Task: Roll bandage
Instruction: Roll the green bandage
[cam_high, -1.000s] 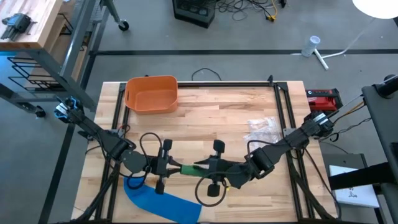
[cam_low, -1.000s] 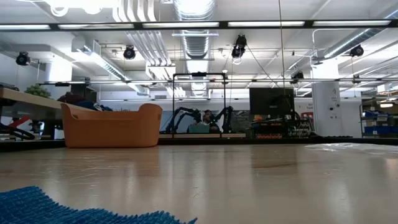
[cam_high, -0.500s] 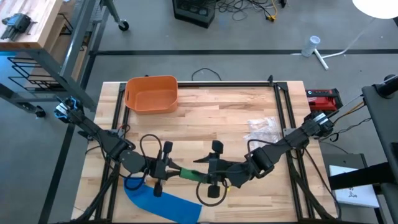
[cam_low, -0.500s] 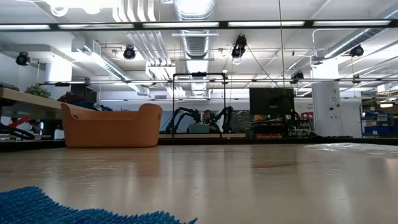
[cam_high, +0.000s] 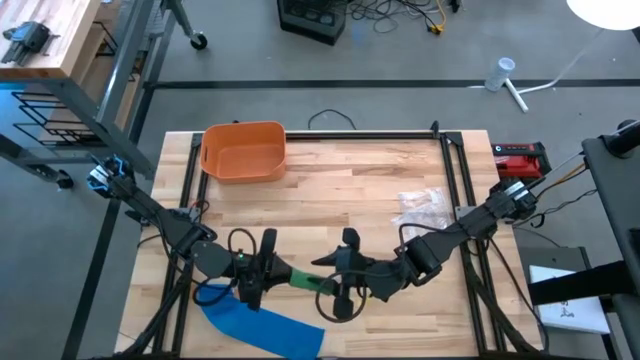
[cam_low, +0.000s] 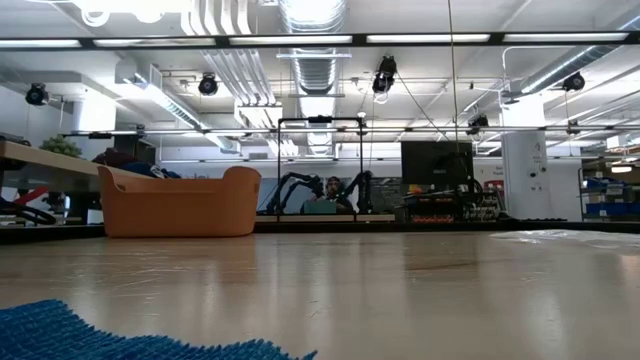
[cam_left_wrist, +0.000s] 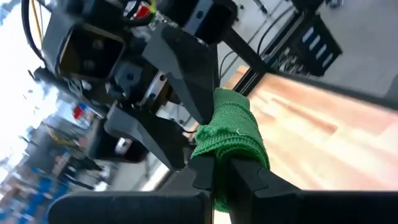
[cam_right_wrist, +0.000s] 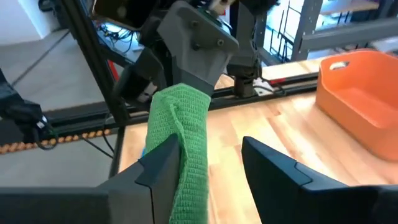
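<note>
Green knitted bandage strip (cam_high: 305, 281) runs 9-to-3 between closed left gripper (cam_high: 268, 272), gripping it, and open right gripper (cam_high: 330, 287).

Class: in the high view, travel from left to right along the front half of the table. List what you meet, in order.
blue cloth → left gripper → green bandage → right gripper
</note>
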